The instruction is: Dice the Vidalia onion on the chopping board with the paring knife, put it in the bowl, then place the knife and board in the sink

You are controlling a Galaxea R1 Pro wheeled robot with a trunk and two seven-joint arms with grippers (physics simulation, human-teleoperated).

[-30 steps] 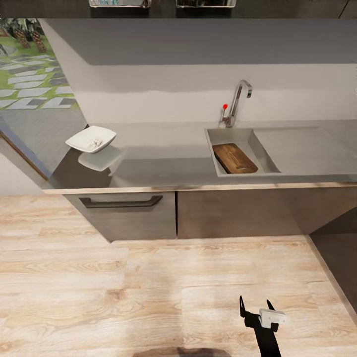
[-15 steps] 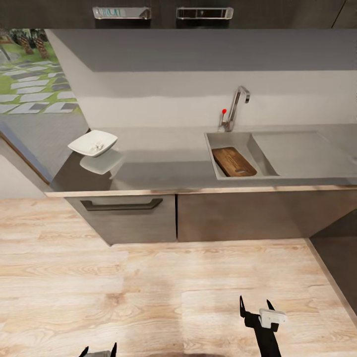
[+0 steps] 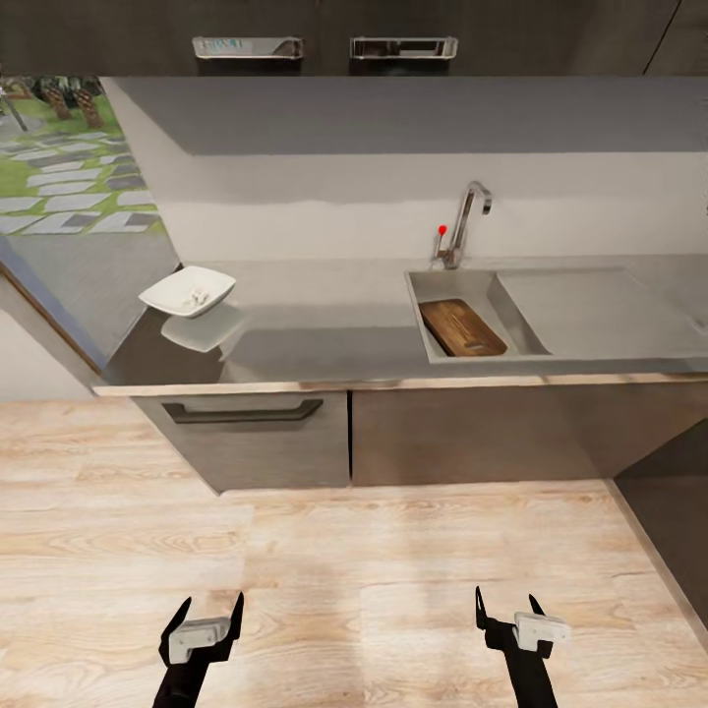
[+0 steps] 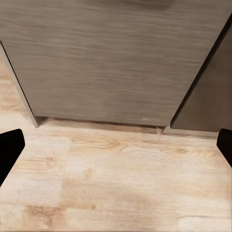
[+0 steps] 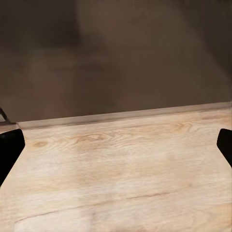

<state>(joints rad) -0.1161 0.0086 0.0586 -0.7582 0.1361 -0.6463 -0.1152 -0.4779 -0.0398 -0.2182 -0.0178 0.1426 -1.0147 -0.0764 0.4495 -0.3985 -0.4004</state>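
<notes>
the counter (image 3: 324, 339) is seen from the head view as a long grey slab above dark grey cabinet fronts (image 3: 442, 433). the sink (image 3: 462, 287) is set into its right half, with the tap (image 3: 464, 221) behind it and the drainboard (image 3: 590, 310) to its right. the chopping board (image 3: 462, 327) is lying inside the basin, against the front part. the bowl (image 3: 187, 291) is placed at the far left end of the counter, well apart from the sink, and small white pieces (image 3: 197, 293) are held in it. the paring knife cannot be made out. the left hand (image 3: 206, 621) and the right hand (image 3: 506, 610) are held low over the light wood floor (image 3: 344, 580), well short of the cabinets. both hands are spread apart and nothing is held between the fingers.
</notes>
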